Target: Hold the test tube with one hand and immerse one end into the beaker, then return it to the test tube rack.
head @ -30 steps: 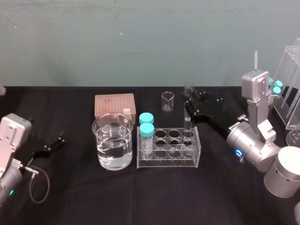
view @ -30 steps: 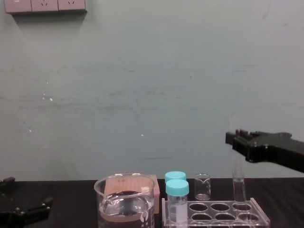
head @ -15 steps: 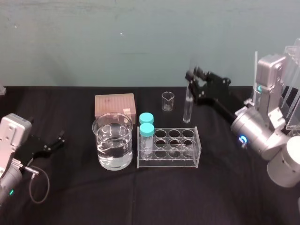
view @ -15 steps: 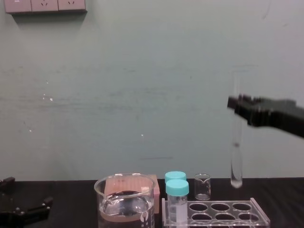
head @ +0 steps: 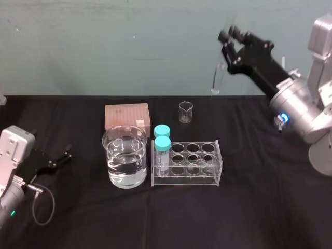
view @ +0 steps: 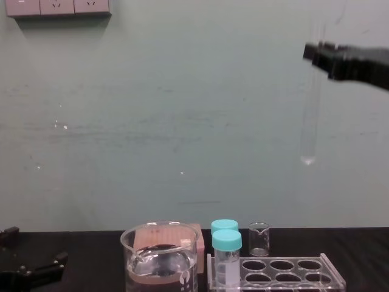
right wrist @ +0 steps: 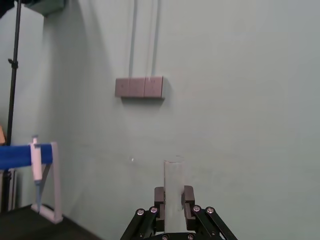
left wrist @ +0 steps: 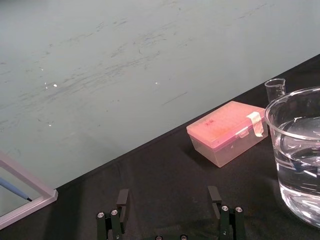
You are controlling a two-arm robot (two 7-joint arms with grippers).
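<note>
Glass test tube (view: pixel 310 121) pinched upright in my right gripper (head: pixel 229 40), high above the test tube rack (head: pixel 184 180) | left gripper (left wrist: pixel 168 200) spread open, idle left of the beaker (head: pixel 124 165).

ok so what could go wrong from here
The right gripper pinches the test tube near its top, high above the table; a slip would drop bare glass. Carried to the beaker, the hanging tube end may clip its rim or the teal-capped vials if lowered early. The left gripper sits parked at the table's left.
</note>
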